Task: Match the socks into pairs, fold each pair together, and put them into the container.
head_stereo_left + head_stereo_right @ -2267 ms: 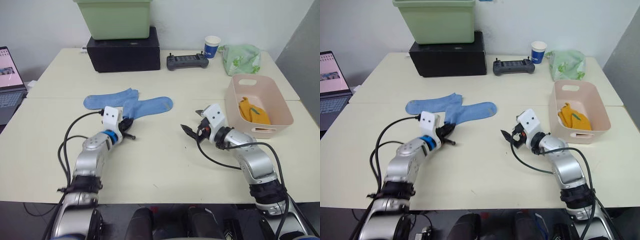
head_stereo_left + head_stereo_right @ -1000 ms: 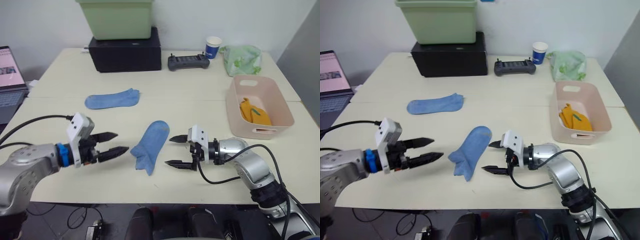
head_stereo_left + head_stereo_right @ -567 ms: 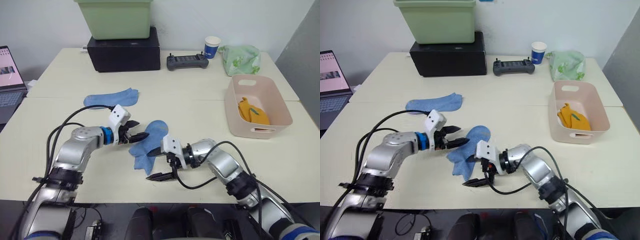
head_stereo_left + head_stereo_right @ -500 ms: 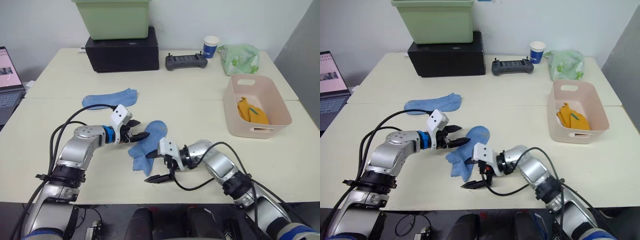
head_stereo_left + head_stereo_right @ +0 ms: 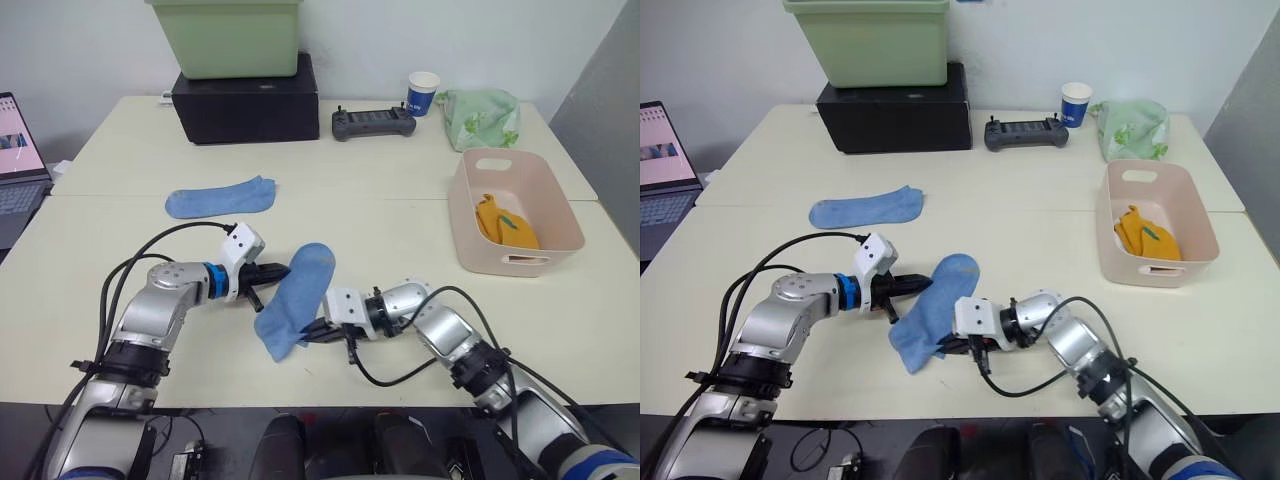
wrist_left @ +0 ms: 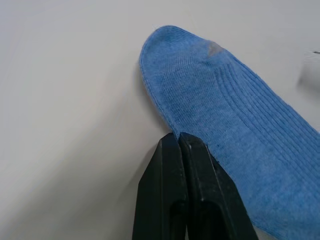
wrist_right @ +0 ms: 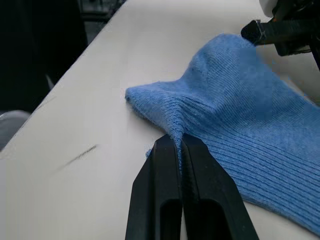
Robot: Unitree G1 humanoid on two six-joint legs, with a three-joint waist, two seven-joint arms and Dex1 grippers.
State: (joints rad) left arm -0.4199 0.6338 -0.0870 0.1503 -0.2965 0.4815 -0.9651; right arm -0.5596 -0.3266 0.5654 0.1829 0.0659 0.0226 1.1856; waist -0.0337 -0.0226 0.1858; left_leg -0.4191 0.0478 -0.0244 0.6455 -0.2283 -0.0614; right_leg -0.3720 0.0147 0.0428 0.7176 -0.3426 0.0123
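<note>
Both grippers are pinching the same light blue sock (image 5: 295, 298) near the front edge of the table (image 5: 400, 215). Left gripper (image 5: 276, 271) is coming in from the left, fingers pressed together on the sock's left edge about midway along; the left wrist view shows the closed fingertips (image 6: 179, 145) right at the hem. Right gripper (image 5: 316, 331) is reaching in from the right, fingers clamped tight on a raised fold of knit near the sock's near end, clear in the right wrist view (image 7: 172, 142). Sock is lying diagonally, rounded end pointing away toward the table's middle, near end bunching up where the right gripper is nipping it.

Second light blue sock (image 5: 221, 196) is lying flat, well apart, further back on the left. Pink container (image 5: 478, 245) is sitting on the right side of the table with a mustard-orange sock bundle (image 5: 505, 223) inside, small green mark showing.

At the back: a black box (image 5: 245, 98) carrying a green bin (image 5: 226, 38), a controller (image 5: 373, 122), a paper cup (image 5: 423, 93), a green bag (image 5: 482, 116). Laptop (image 5: 20, 165) is sitting at the far left.
</note>
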